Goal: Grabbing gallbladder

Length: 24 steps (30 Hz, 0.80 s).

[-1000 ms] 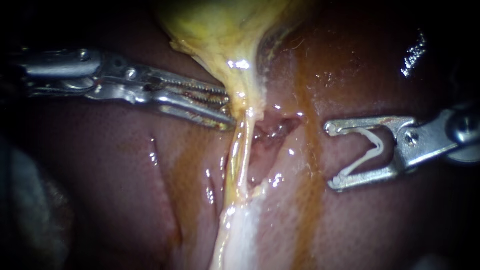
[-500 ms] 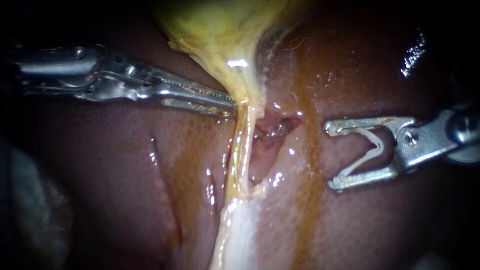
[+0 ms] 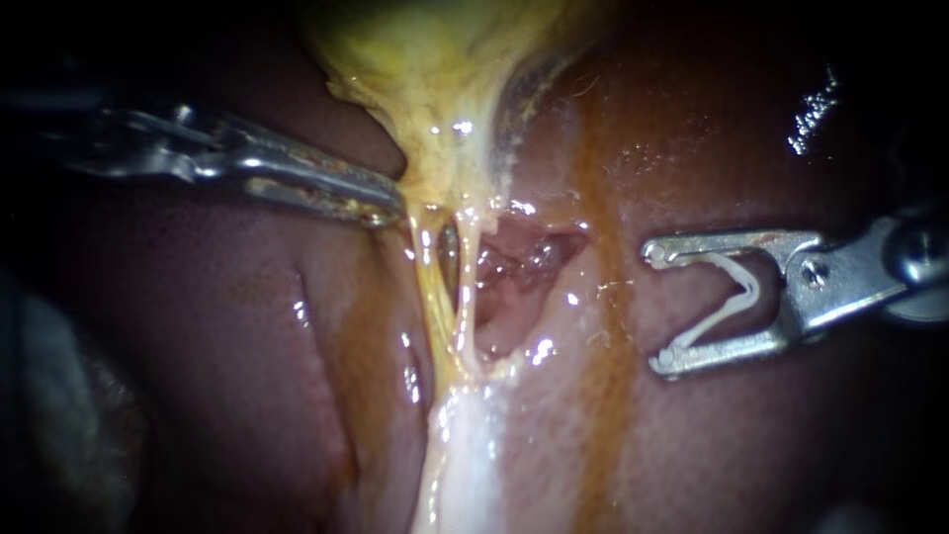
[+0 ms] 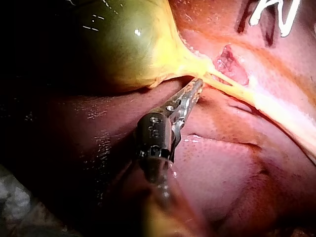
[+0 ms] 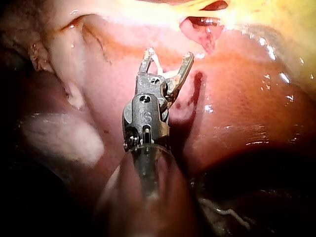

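The yellow-green gallbladder (image 3: pixel 435 59) narrows downward into a pale neck. My left instrument (image 3: pixel 393 206) comes in from the left, and its jaws lie together on the neck's left edge and hold it taut to that side. The left wrist view shows the same grip (image 4: pixel 197 86) under the gallbladder (image 4: pixel 123 44). Below the grip two thin yellow tubes (image 3: pixel 427 272) stand apart. My right instrument (image 3: pixel 657 309) waits to the right over the liver, jaws wide, with a white clip (image 3: pixel 736 297) seated between them. Its own view shows it (image 5: pixel 168 55) short of the raw pocket.
Brown-red liver (image 3: pixel 247 346) surrounds the field. A raw red pocket (image 3: pixel 524 257) lies just right of the tubes. A pale white band (image 3: pixel 465 455) runs down from where the tubes meet. An orange-stained streak (image 3: pixel 603 396) crosses the liver between the pocket and my right instrument.
My left instrument's jaws closed on the gallbladder's neck and drew it leftward. The single strand below has split into two separate tubes. My right instrument has not moved.
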Motion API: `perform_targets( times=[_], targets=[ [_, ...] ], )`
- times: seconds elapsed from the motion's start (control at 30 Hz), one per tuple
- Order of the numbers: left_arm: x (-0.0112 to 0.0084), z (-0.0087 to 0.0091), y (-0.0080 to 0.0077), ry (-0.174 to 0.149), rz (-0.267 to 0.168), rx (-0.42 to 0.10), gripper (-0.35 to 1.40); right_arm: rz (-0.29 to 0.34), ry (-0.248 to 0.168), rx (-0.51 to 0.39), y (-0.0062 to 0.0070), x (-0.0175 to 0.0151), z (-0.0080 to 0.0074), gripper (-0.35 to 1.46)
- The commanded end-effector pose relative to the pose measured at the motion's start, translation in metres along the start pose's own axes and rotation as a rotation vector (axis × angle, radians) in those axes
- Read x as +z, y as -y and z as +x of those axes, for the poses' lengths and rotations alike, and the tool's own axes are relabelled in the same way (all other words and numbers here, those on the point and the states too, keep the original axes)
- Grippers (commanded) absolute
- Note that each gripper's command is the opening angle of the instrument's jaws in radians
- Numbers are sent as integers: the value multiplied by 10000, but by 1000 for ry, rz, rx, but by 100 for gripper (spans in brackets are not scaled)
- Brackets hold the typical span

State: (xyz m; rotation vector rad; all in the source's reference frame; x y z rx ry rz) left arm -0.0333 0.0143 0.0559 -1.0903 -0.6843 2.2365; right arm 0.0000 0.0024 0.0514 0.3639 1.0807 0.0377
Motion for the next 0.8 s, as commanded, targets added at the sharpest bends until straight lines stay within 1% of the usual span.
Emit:
perform_targets(
  times=[0.03,0.13,0.2,0.27,0.8],
  targets=[
    [-5,3,0,-2,5,-2,-35,0,0,0,0,0,0,50],
    [-21,12,-1,-5,15,-9,-35,1,3,0,0,0,0,50],
    [-28,17,-1,-6,18,-13,-35,1,3,0,0,0,0,50],
    [-30,20,-2,-6,20,-15,-35,1,3,0,0,0,0,50],
    [-30,19,-1,-6,20,-15,-35,1,4,11,1,0,-1,50]
  ],
)
